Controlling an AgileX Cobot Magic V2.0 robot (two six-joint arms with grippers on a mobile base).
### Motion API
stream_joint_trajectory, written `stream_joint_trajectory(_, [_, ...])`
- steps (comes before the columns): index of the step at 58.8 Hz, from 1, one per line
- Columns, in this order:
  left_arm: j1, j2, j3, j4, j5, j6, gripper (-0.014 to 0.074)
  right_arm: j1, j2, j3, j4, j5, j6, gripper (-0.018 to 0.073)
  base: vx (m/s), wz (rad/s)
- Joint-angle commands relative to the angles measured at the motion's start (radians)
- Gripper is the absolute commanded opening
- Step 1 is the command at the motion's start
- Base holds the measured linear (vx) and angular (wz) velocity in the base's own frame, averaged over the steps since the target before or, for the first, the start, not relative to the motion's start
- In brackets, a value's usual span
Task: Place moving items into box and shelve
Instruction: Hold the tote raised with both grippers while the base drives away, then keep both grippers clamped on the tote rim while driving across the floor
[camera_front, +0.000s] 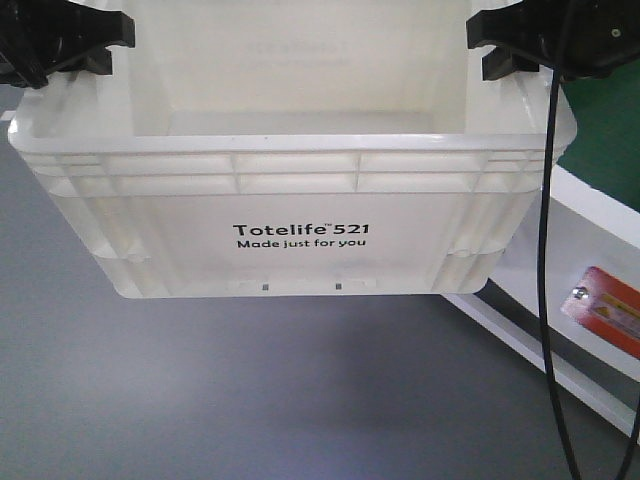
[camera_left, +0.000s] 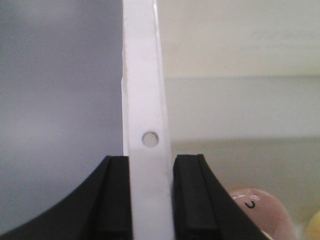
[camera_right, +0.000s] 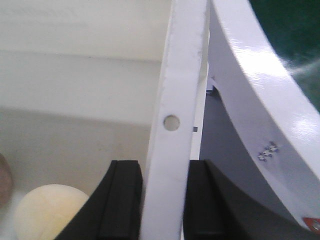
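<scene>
Noted: the white plastic tote box (camera_front: 300, 215) hangs mid-frame, long axis running left to right. The left claw (camera_left: 150, 167) is clenched on its left rim and the right claw (camera_right: 164, 172) on its right rim. The white metal shelf frame (camera_front: 600, 215) lies just beside the box at right, so we judge the right arm nearer.

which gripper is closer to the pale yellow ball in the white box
Right. The right gripper grips the white plastic box beside the pale yellow ball; the left gripper grips its opposite wall, a pink toy between.
</scene>
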Motion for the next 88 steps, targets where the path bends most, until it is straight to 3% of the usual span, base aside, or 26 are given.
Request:
stream_joint_trajectory(1, [-0.002, -0.046, -0.044, 0.043, -0.141, 0.0, -0.0022, -0.006, -0.053, -0.045, 0.018, -0.12, -0.015, -0.0013, -0.14, 0.72])
stream_joint_trajectory(88, [-0.002, -0.048, -0.044, 0.043, -0.137, 0.0, -0.0022, -0.006, -0.053, -0.045, 0.012, -0.119, -0.015, -0.0013, 0.0, 0.8])
